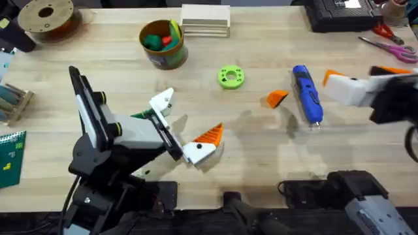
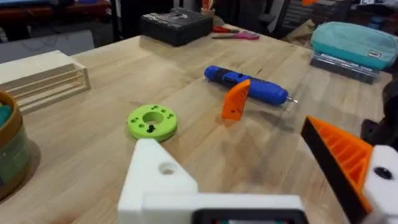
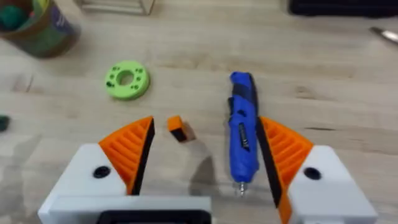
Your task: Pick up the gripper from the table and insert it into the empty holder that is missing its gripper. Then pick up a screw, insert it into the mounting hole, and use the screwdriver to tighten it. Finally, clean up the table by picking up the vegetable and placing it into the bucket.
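The loose orange gripper [image 1: 277, 98] [image 2: 236, 99] [image 3: 177, 128] lies on the table left of the blue screwdriver [image 1: 307, 93] [image 2: 247, 84] [image 3: 242, 134]. My left gripper [image 1: 189, 121] [image 2: 230, 143] is open. One of its fingers is the bare white holder [image 1: 162, 102] [image 2: 155, 180]; the other carries an orange wedge [image 1: 210, 135] [image 2: 341, 155]. My right gripper [image 1: 359, 77] [image 3: 208, 140] is open high above the table, to the right of the screwdriver. The bucket [image 1: 162, 44] [image 3: 40, 25] stands at the back with coloured items inside. A small dark green thing [image 1: 139, 115] lies by the left gripper.
A lime-green ring disc [image 1: 230, 77] [image 2: 152, 121] [image 3: 127, 79] with small dark dots on it sits mid-table. A wooden rack [image 1: 206, 19], a spool [image 1: 46, 16], a black case [image 1: 346, 13] and scissors [image 1: 388, 46] line the back. A green board [image 1: 10, 156] is at the left edge.
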`<move>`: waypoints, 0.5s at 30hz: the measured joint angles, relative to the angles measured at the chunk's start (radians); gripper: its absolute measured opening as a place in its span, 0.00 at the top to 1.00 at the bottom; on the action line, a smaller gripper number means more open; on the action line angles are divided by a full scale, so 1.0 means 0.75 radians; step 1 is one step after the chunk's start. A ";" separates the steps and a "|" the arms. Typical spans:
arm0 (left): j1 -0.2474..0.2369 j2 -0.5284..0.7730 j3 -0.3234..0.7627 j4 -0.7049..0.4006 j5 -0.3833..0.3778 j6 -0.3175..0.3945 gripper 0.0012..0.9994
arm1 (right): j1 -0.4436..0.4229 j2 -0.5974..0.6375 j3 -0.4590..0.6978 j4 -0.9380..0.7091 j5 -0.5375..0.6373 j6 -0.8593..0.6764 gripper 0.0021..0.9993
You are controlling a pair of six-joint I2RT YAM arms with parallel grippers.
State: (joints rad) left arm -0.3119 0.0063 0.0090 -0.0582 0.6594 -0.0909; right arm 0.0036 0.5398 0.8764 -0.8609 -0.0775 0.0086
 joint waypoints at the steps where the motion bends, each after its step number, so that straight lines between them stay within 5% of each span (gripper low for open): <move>1: 0.000 0.000 0.000 0.000 0.001 0.000 0.01 | 0.002 0.037 0.000 -0.002 -0.021 -0.004 0.05; 15: 0.000 0.000 0.000 -0.001 0.004 0.000 0.01 | 0.237 0.783 0.125 -0.146 -0.027 -0.142 0.05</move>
State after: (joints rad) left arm -0.3119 0.0063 0.0090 -0.0586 0.6621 -0.0910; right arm 0.1816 1.1272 0.9698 -0.9705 -0.0976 -0.0978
